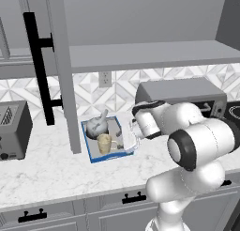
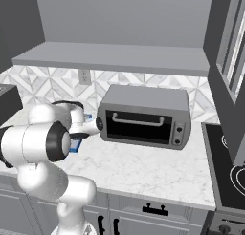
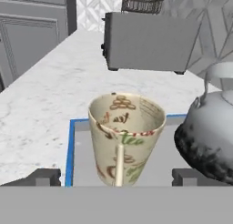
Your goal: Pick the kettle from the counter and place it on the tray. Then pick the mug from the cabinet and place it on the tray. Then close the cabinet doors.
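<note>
Mug (image 1: 104, 143), cream ceramic, stands on your blue-rimmed tray (image 1: 93, 156) beside the squat silver kettle (image 1: 98, 125) on the marble tabletop (image 1: 42, 173). Hand view: your hand (image 3: 116, 176) is released, fingertips (image 3: 44, 176) flanking the mug.

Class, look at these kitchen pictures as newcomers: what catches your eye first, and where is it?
The big white robot arm looms in the foreground over the marble counter. Beyond it, a blue-rimmed tray holds a beige mug and a silver kettle side by side. An open cabinet door stands left of them.
</note>
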